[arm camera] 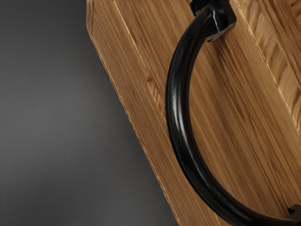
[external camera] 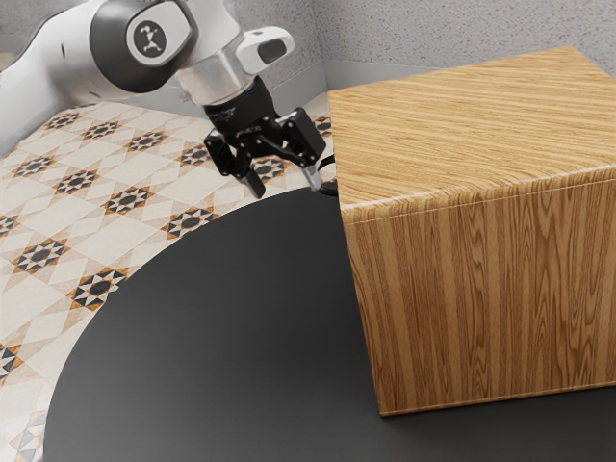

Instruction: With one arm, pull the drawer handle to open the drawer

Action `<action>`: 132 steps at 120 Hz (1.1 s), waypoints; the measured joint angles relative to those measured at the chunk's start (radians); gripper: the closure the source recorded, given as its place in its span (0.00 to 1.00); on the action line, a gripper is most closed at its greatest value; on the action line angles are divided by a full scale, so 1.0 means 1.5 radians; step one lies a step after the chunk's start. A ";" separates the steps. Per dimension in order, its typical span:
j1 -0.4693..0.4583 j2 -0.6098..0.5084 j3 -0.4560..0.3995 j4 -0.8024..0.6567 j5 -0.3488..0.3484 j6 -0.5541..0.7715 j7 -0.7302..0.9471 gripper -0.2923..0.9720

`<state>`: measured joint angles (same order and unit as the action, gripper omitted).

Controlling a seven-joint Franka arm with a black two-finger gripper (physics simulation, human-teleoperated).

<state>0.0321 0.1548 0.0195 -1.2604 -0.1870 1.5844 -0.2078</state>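
Note:
A wooden cabinet (external camera: 472,207) stands on a round black table (external camera: 221,346). Its drawer face points toward the exterior view's left, and only a sliver of the black handle (external camera: 330,183) shows at the cabinet's upper corner. My black gripper (external camera: 289,183) hovers just in front of that face, open, fingers spread wide; one fingertip is close beside the handle. In the wrist view the curved black handle (arm camera: 178,136) arcs across the wooden drawer front (arm camera: 141,80), very near the hand. Nothing is held between the fingers.
The black tabletop (arm camera: 51,132) spreads wide in front of the cabinet. Patterned floor tiles (external camera: 87,183) lie beyond the table's edge, with a grey wall (external camera: 414,29) behind.

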 joint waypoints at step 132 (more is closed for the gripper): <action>0.042 -0.007 0.034 -0.143 -0.156 0.194 0.126 0.23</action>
<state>0.0944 0.1442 0.0705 -1.4742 -0.4205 1.8753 -0.0183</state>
